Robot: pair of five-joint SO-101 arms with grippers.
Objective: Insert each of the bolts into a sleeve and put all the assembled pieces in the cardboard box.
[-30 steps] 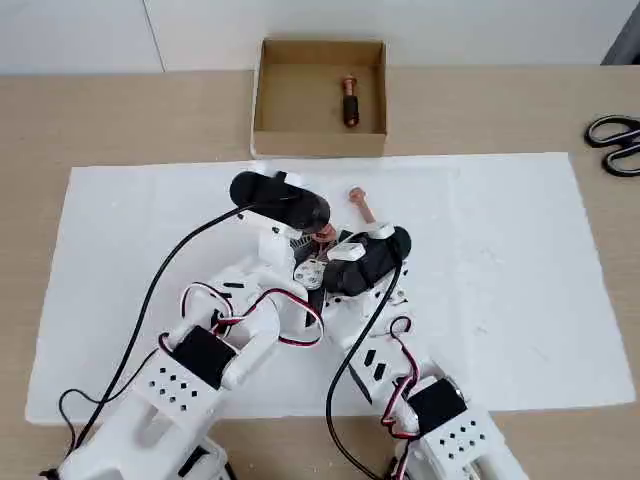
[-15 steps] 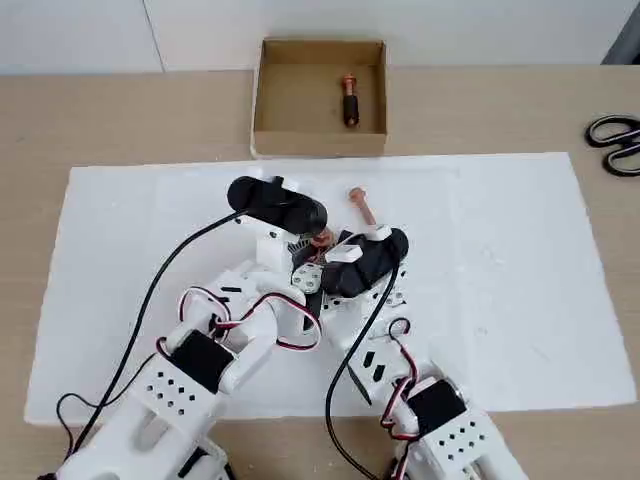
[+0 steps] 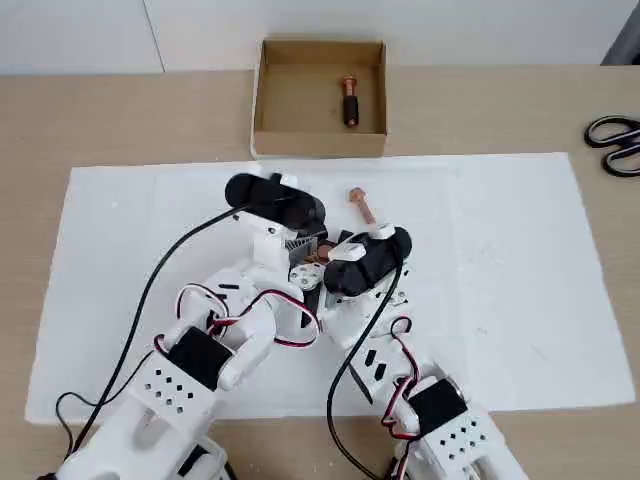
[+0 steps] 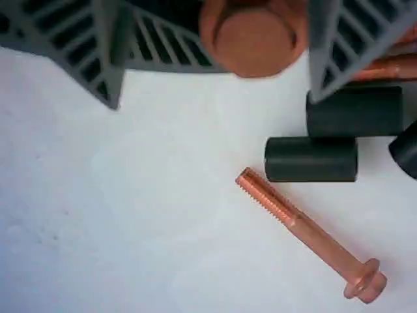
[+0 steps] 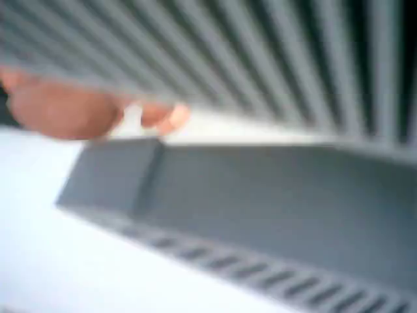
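An assembled piece [image 3: 350, 101] lies in the cardboard box [image 3: 320, 145], a bolt [image 3: 362, 206] before it.

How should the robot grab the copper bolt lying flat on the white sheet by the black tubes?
Probably grip the bolt on its smooth shank, midway between threads and flanged head. It lies flat on the white sheet, so come straight down from above and close across the shank. The sleeves sit by its threaded tip, so stay nearer the head.
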